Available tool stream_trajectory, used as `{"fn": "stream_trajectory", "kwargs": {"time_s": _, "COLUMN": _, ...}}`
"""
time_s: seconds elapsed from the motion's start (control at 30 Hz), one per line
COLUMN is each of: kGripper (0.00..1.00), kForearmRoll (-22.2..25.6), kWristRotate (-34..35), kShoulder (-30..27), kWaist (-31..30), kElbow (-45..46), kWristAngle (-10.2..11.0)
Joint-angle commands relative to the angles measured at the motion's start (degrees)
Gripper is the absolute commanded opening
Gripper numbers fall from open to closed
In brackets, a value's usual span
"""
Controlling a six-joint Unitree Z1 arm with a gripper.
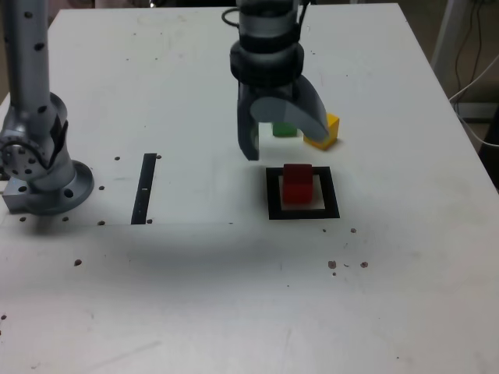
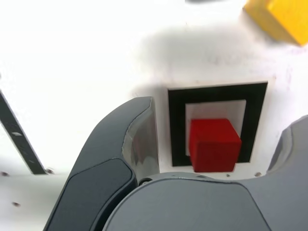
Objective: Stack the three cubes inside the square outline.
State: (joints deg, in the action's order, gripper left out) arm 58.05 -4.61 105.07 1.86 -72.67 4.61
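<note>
The red cube (image 1: 297, 185) (image 2: 214, 144) rests on the white centre of the square outline (image 1: 273, 199) (image 2: 177, 125). Nothing touches it. My gripper (image 1: 283, 142) (image 2: 221, 115) hangs open just above and behind it, with its fingers spread wider than the cube. In the exterior view, the yellow cube (image 1: 325, 132) (image 2: 281, 17) sits on the table beyond the outline. The green cube (image 1: 284, 129) lies beside it, partly hidden behind my gripper. The wrist view does not show the green cube.
A thin black strip (image 1: 145, 187) (image 2: 19, 139) lies on the white table towards the exterior view's left. The arm's grey base (image 1: 39, 175) stands at that view's left edge. Cables hang off the table's far right.
</note>
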Motion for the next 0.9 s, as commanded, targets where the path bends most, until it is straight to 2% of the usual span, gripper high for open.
{"fn": "stream_trajectory", "kwargs": {"time_s": 0.0, "kGripper": 1.0, "kForearmRoll": 0.7, "kWristRotate": -1.7, "kShoulder": -0.1, "kWaist": 0.7, "kElbow": -0.9, "kWristAngle": 0.6}}
{"fn": "stream_trajectory", "kwargs": {"time_s": 0.23, "kGripper": 1.0, "kForearmRoll": 2.6, "kWristRotate": -9.0, "kShoulder": 1.5, "kWaist": 2.8, "kElbow": -4.9, "kWristAngle": 3.4}}
{"fn": "stream_trajectory", "kwargs": {"time_s": 0.63, "kGripper": 1.0, "kForearmRoll": 8.0, "kWristRotate": -20.3, "kShoulder": 8.1, "kWaist": 4.9, "kElbow": -19.0, "kWristAngle": 4.7}}
{"fn": "stream_trajectory", "kwargs": {"time_s": 0.87, "kGripper": 1.0, "kForearmRoll": 9.1, "kWristRotate": -24.4, "kShoulder": 11.8, "kWaist": 6.9, "kElbow": -23.0, "kWristAngle": 4.9}}
